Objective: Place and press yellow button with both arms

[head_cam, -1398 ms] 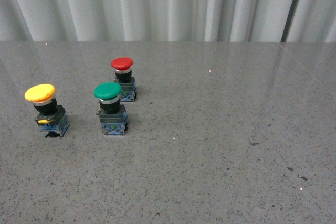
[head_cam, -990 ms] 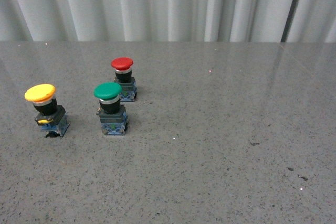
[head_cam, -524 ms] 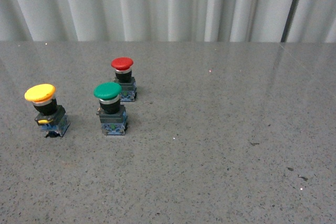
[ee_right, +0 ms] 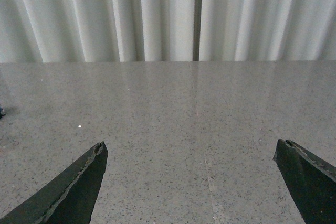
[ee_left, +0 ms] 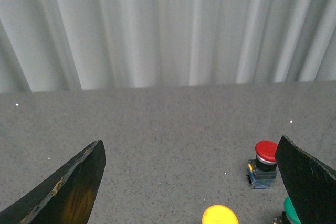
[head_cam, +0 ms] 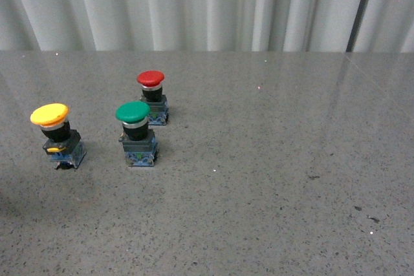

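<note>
At far left, pinch the likely light, rigid yellow button (head_cam: 58, 135) by its black body; your left gripper (ee_left: 190, 142) and right gripper (ee_right: 191, 142) gape empty.

The right gripper (ee_right: 189, 148) hovers over a grey speckled table (ee_right: 157, 108), its two black fingers (ee_right: 73, 192) spread wide with only bare stone between them. Both fingers taper to blunt points, and the edge of one shows slight wear near its tip. A faint seam (ee_right: 207, 166) runs along the tabletop from near to far, and a tiny white speck (ee_right: 79, 126) lies on the surface. At the far edge of the table hangs a pale pleated curtain (ee_right: 131, 14), parted by a narrow dark gap (ee_right: 197, 14). A small dark scrap (ee_right: 1, 112) shows at the picture's border, too cropped to identify.
</note>
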### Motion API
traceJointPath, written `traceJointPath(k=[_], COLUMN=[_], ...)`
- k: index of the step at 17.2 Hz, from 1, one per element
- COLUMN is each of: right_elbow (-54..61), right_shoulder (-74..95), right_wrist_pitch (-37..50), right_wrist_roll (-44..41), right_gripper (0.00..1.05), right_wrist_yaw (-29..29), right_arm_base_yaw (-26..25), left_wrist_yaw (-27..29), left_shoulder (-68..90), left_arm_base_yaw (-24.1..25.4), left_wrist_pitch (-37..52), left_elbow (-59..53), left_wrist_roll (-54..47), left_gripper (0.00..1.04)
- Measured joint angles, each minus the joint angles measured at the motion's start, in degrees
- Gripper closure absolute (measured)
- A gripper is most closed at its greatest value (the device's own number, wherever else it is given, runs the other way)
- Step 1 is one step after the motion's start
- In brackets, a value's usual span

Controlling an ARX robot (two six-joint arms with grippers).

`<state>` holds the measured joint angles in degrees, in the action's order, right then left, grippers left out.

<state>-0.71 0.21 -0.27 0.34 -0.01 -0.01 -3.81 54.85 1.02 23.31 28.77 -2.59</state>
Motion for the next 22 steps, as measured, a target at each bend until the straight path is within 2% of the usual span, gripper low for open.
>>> traceJointPath(k=[4, 8, 15, 18, 22], right_elbow=[0.0, 0.0, 0.0, 0.0, 0.0], right_shoulder=[0.0, 0.0, 0.0, 0.0, 0.0], right_wrist_pitch=[0.0, 0.0, 0.0, 0.0, 0.0], right_wrist_roll=[0.0, 0.0, 0.0, 0.0, 0.0], right_gripper=[0.07, 0.07, 0.07, 0.07, 0.07], right_wrist_yaw=[0.0, 0.0, 0.0, 0.0, 0.0], right_arm_base_yaw=[0.0, 0.0, 0.0, 0.0, 0.0], left_wrist_yaw=[2.8, 8.9, 9.5, 7.5, 7.2], left_shoulder=[20.6, 28.9, 34.6, 36.7, 37.0], left_arm_base_yaw=[-5.3, -7.3, -7.7, -7.7, -7.8], left_wrist_pitch=[-6.1, -5.7, -3.5, -3.0, -1.8], left_elbow=[13.0, 13.4, 10.1, 10.1, 10.0], left_wrist_roll=[3.0, 7.5, 10.2, 9.6, 7.0], left_gripper=[0.07, 0.07, 0.07, 0.07, 0.44])
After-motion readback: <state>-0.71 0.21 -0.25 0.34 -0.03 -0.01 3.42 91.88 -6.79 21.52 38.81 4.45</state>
